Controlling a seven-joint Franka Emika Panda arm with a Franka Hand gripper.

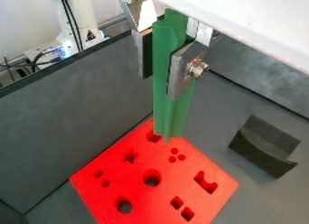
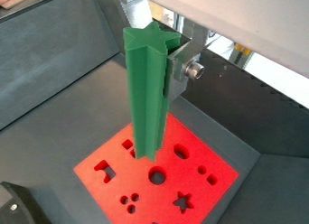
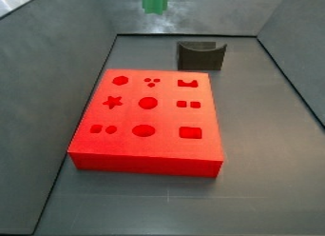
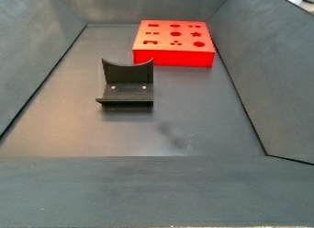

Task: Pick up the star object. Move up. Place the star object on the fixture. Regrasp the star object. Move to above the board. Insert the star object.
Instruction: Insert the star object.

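Gripper (image 1: 167, 58) fingers are pressed onto the star object (image 2: 147, 92), which is held upright high above the board (image 3: 150, 121). No writing is seen. The fixture (image 4: 127, 85) stands apart, unoccupied.

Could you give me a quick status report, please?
Gripper shut on long green star peg, held upright, high over red holed board. Dark notched fixture empty. Nothing in the way.

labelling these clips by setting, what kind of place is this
Probably a lab test cell for peg insertion, not a home or shop: a bare dark grey walled bin, a red board with shaped holes, a notched fixture, and the gripper holding a green star object above the board.
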